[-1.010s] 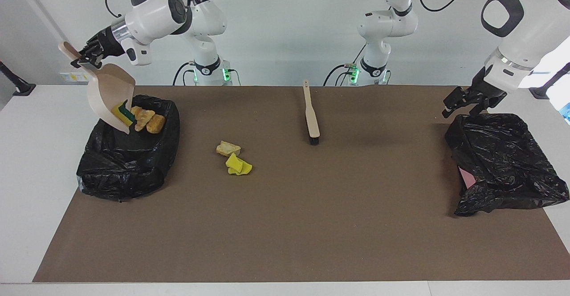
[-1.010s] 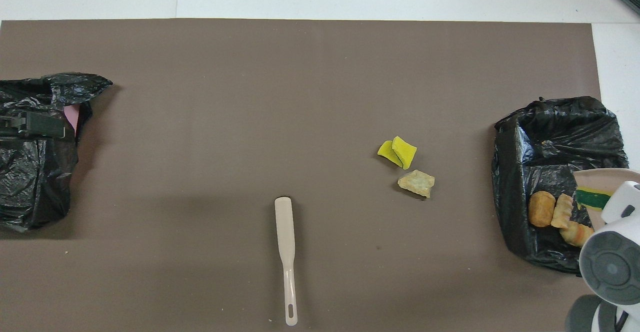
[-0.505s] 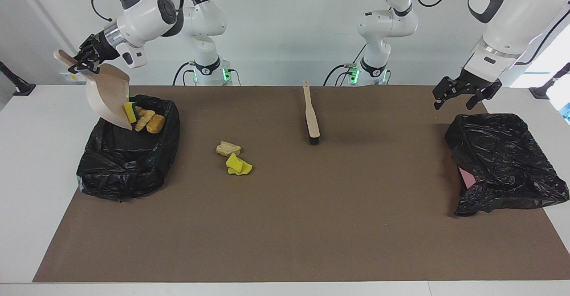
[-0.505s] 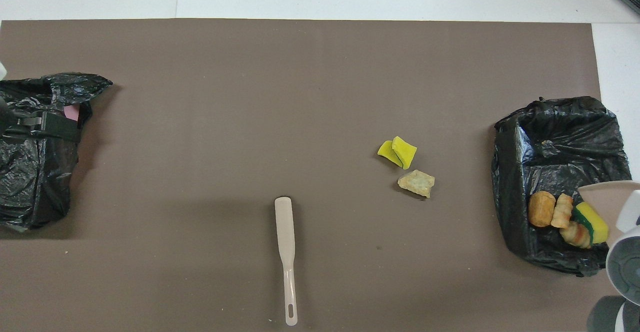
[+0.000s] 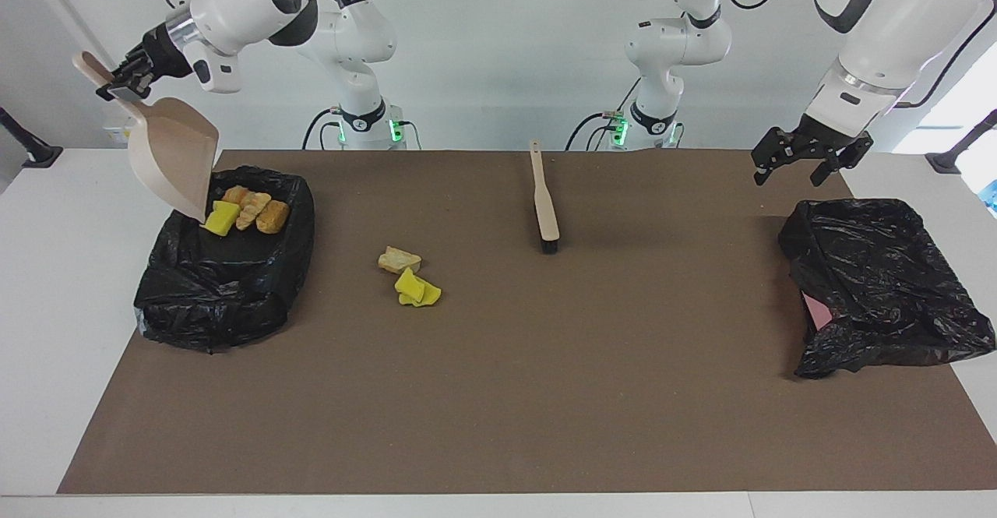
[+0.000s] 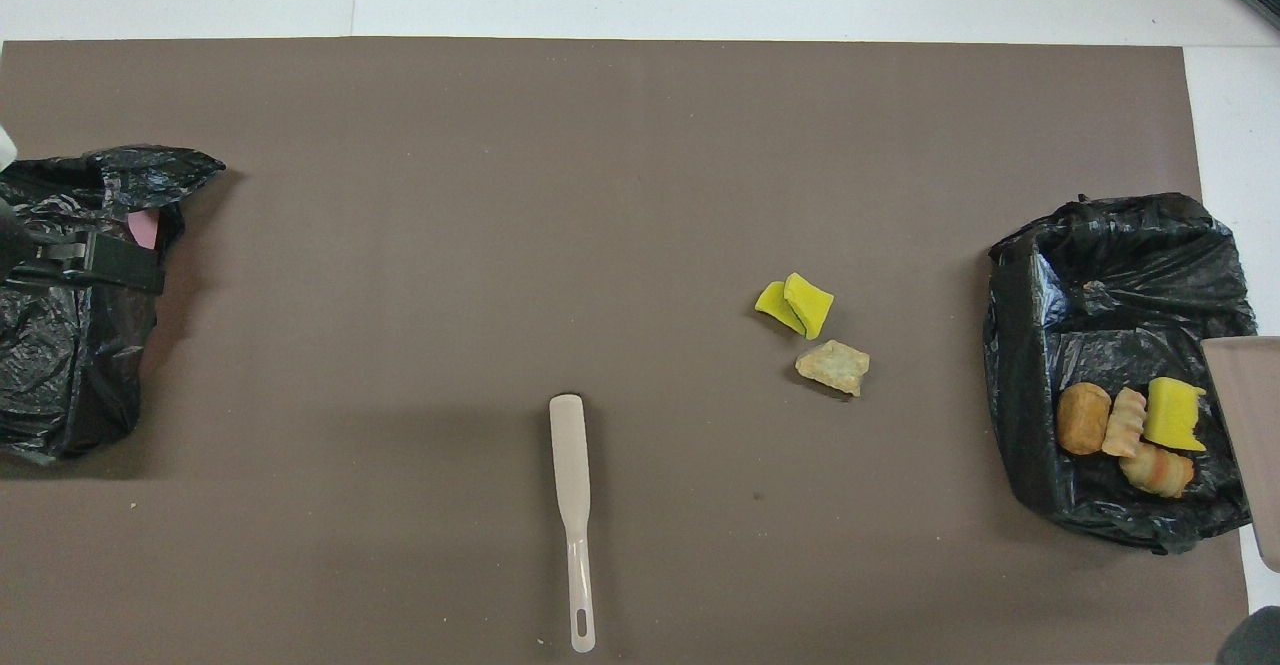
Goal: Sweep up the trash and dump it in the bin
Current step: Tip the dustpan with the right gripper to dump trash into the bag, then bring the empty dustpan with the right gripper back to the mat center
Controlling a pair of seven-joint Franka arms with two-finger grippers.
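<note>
My right gripper (image 5: 115,89) is shut on the handle of the beige dustpan (image 5: 175,161), which hangs tilted mouth-down over the black-lined bin (image 5: 218,300). In the bin (image 6: 1020,365) lie a yellow sponge (image 6: 1172,413) and three tan-orange bread lumps (image 6: 1085,418). On the mat, a tan lump (image 5: 399,259) and yellow sponge pieces (image 5: 417,290) lie beside the bin, toward the table's middle. The beige brush (image 5: 544,202) lies on the mat in the middle, near the robots. My left gripper (image 5: 788,174) hangs open and holds nothing, over the mat by the second bag.
A second crumpled black bag (image 5: 880,276) with a pink patch showing sits at the left arm's end of the table. The brown mat (image 5: 545,393) covers most of the white table. The dustpan's edge (image 6: 1250,415) shows over the bin's outer side.
The dustpan rose and drew back toward the table's end; the yellow sponge slid off it into the bin. My left gripper lifted up off the second bag.
</note>
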